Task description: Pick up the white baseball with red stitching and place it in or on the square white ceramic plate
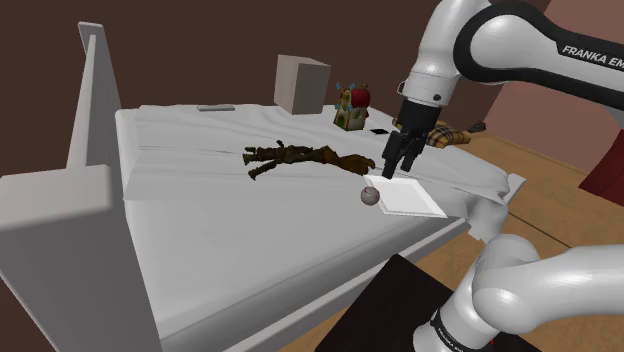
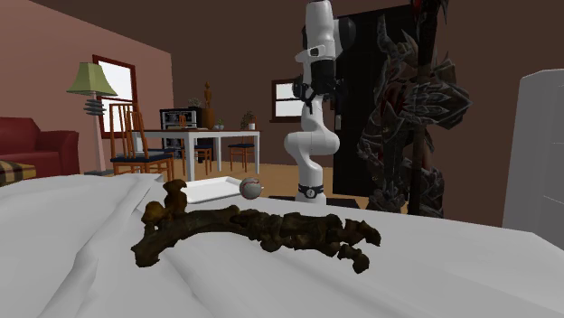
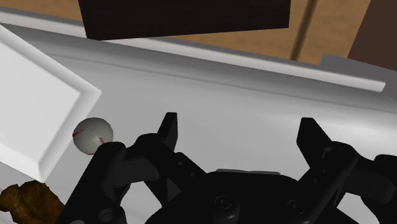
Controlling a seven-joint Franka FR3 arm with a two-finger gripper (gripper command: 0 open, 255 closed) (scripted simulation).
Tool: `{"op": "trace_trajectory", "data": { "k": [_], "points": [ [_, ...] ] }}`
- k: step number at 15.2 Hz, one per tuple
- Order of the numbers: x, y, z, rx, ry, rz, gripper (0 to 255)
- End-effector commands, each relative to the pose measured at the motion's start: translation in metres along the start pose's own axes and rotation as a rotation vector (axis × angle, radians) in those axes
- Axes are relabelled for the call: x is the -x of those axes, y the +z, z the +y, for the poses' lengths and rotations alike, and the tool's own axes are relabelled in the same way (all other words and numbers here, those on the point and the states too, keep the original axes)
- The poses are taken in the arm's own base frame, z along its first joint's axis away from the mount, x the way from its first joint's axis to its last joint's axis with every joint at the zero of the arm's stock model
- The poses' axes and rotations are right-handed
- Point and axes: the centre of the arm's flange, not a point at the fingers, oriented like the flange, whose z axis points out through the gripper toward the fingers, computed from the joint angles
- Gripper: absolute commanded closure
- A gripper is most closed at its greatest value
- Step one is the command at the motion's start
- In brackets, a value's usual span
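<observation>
Shoulder view, centre right: ball rests on the bed, just beside the plate's left edge and not on it, so the pick is likely not yet done. Above the plate's upper corner, the end effector hangs with jaws wide apart, holding and touching nothing. Brown figure lies to the ball's upper left.

The white bed bears a gnarled brown object, a baseball and a square plate.
</observation>
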Motion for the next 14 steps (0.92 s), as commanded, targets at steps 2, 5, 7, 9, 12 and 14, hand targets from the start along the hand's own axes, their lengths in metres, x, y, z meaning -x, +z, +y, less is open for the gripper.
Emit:
{"op": "trace_trajectory", "data": {
  "k": [2, 5, 7, 9, 12, 14],
  "points": [
    [-0.005, 0.007, 0.009, 0.004, -0.006, 0.001, 0],
    [-0.019, 0.03, 0.037, 0.017, -0.025, 0.005, 0],
    [-0.029, 0.044, 0.055, 0.025, -0.038, 0.007, 0],
    [-0.039, 0.058, 0.073, 0.033, -0.051, 0.01, 0],
    [-0.054, 0.08, 0.101, 0.046, -0.07, 0.013, 0],
    [-0.065, 0.094, 0.119, 0.054, -0.083, 0.016, 0]
  ]
}}
